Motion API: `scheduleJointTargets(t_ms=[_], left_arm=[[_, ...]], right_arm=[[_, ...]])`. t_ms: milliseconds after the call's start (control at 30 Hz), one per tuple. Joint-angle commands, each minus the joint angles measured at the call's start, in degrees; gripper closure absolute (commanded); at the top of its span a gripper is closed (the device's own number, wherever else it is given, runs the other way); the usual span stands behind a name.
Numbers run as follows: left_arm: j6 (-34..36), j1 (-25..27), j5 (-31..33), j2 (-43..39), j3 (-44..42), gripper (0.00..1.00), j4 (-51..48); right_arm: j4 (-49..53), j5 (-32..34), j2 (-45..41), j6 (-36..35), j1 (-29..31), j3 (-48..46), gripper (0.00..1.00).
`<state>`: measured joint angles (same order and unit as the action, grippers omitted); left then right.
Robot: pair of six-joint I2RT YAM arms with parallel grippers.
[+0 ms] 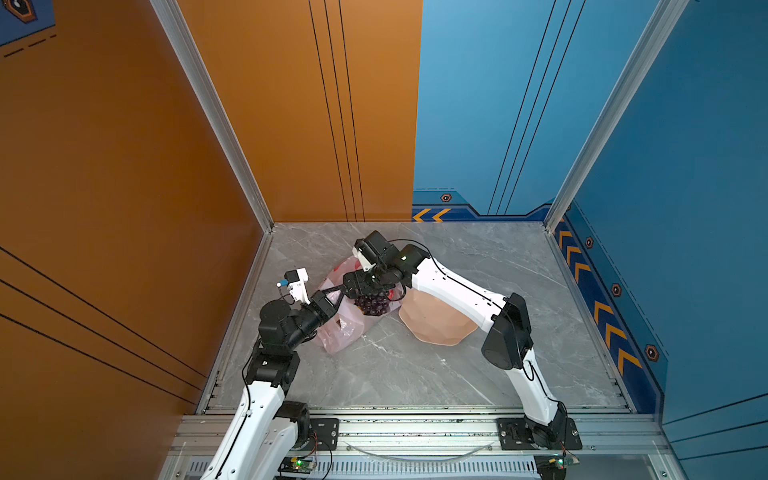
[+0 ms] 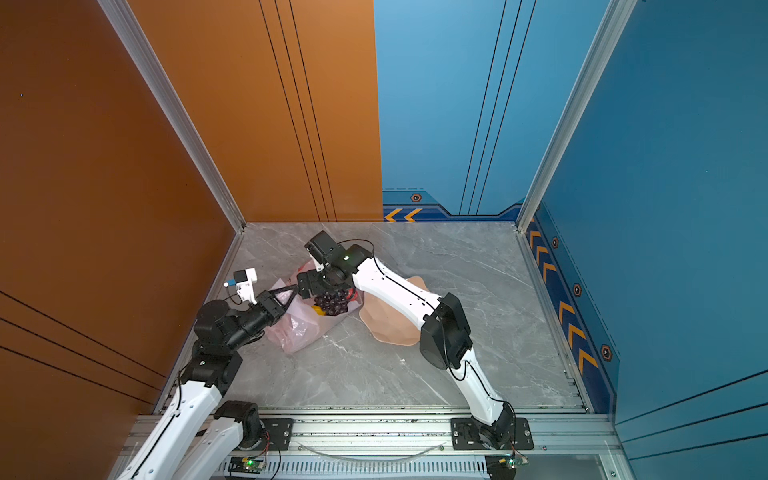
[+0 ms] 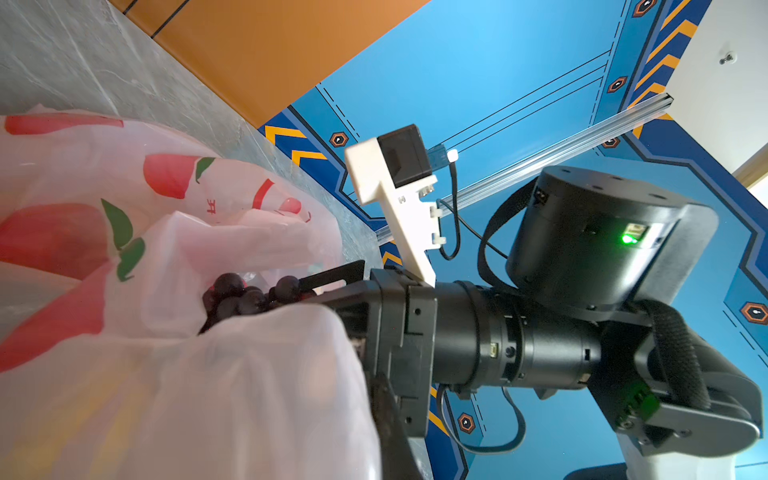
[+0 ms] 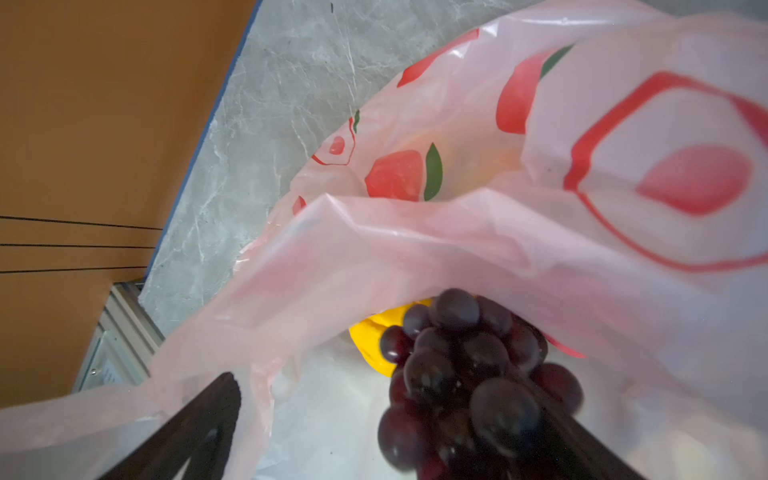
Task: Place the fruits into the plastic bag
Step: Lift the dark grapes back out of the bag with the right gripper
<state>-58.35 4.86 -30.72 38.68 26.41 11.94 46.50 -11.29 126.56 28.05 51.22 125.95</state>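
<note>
Two things can spoil this drop. Your left gripper (image 1: 341,289) has its fingers pinched together on the rim of the bag (image 1: 340,332) and holds the mouth up off the table (image 1: 415,374). The film looks thin and slick, so if that pinch slips, the rim will likely fall across the opening.

Your right gripper (image 1: 359,293) is down at the mouth with its fingers spread wide. The grapes (image 4: 457,374) lie between them, resting against one finger rather than clamped. They sit just inside the mouth, against a yellow fruit (image 4: 374,336) farther in.

I judge that a careless pull-out could snag a finger on the raised rim. It could also drag the bunch back out, since the bag lies slumped on its side and nothing would stop the grapes rolling. The bowl (image 1: 432,324) beside the bag shows no fruit, though your right arm hides part of it.
</note>
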Motion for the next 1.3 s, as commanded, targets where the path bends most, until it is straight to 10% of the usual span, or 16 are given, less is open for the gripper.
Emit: scheduleJointTargets(t_ms=[0, 533, 1267], left_arm=[[1.0, -0.5, -1.2, -0.4, -0.4, 1.0, -0.3], [1.0, -0.7, -1.7, 0.3, -0.3, 1.0, 0.5], [0.9, 0.7, -0.3, 1.6, 0.2, 1.0, 0.4]], right_arm=[[-5.3, -1.8, -8.3, -0.2, -0.7, -3.4, 0.03], [-11.4, 0.0, -43.4, 3.5, -10.6, -47.2, 0.02], [7.1, 25.1, -17.2, -8.4, -11.4, -42.7, 0.0]])
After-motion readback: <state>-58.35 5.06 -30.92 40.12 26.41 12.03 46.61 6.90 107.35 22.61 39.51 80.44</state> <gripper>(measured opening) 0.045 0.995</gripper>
